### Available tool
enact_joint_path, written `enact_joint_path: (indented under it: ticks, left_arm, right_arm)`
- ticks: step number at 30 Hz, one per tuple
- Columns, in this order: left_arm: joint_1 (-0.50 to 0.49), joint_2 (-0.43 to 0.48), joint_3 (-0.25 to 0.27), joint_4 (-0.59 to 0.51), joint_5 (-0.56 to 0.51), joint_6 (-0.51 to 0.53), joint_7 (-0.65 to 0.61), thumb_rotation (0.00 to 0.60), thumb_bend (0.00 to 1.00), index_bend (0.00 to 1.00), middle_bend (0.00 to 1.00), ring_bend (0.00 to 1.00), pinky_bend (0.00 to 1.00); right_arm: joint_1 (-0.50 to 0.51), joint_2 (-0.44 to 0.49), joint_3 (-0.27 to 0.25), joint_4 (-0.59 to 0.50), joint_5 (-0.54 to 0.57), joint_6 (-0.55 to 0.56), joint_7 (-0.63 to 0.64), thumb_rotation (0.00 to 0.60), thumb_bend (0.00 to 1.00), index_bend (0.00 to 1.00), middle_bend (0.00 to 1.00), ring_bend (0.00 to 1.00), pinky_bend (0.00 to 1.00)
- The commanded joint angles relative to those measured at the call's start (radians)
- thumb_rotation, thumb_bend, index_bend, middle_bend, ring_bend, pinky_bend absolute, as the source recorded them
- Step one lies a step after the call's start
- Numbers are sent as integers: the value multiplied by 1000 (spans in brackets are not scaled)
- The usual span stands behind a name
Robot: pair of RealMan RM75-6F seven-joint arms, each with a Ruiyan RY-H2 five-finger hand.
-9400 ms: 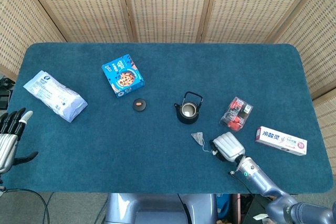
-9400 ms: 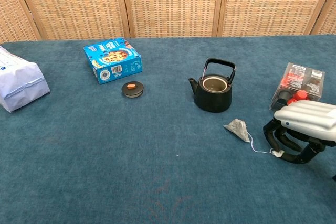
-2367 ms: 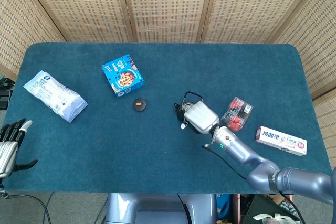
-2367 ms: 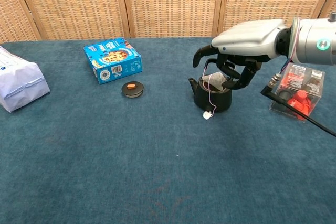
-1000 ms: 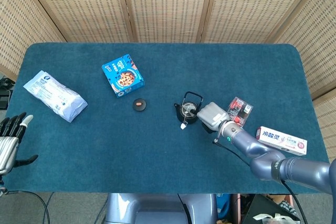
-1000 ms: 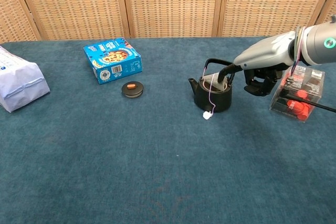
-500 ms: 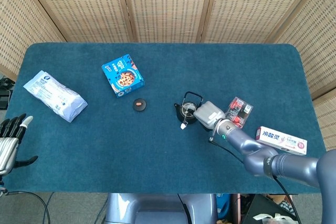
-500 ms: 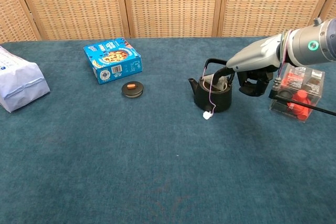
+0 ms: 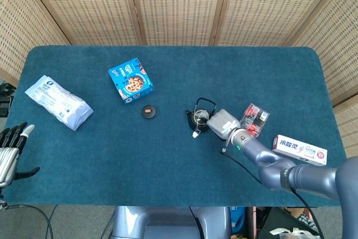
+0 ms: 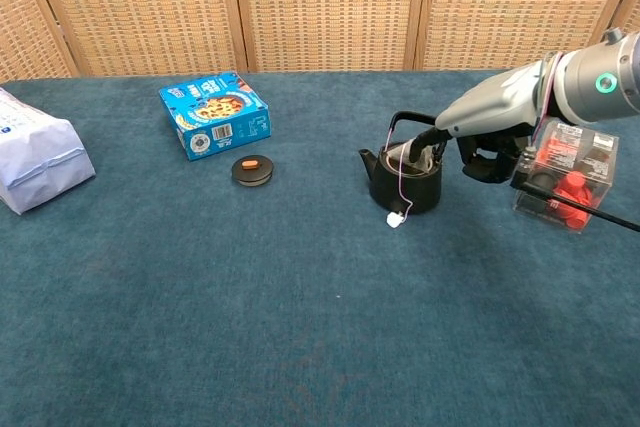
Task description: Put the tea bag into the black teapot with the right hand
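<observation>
right hand (image 10: 487, 119): barely shifted since half a second ago, one finger poking into the pot mouth, others curled, holding nothing
tea bag (image 10: 418, 156): sits inside black teapot (image 10: 405, 184), string and tag dangling outside
left hand (image 9: 8, 150): fingers spread, same spot

The room is evenly and brightly lit from overhead, so the blue table cloth (image 9: 168, 155) shows its nap clearly and only small, soft shadows sit tight under the black teapot (image 10: 405, 182) and the cookie box (image 10: 214, 113). A mild sheen runs along the silver shell of the right hand (image 10: 490, 107) and there is a little glare on the clear plastic box (image 10: 572, 175), but nothing is washed out. Both views are sharp across the table, with no motion blur, and the woven screens (image 9: 179, 4) lean outward toward the edges of the head view.
</observation>
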Motion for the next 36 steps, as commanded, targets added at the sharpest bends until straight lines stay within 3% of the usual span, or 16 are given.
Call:
enact_joint_path:
  ticks: [1, 36]
  left_arm:
    - [0, -1, 0, -1, 2, 1, -1, 600, 71, 0, 0, 0, 0]
    - [0, -14, 3, 24, -12, -16, -11, 600, 71, 0, 0, 0, 0]
  right_arm:
    - [4, 36, -4, -42, 4, 30, -8, 584, 793, 128, 842, 848, 883]
    - [43, -47, -36, 77, 68, -22, 1, 600, 793, 128, 842, 847, 883]
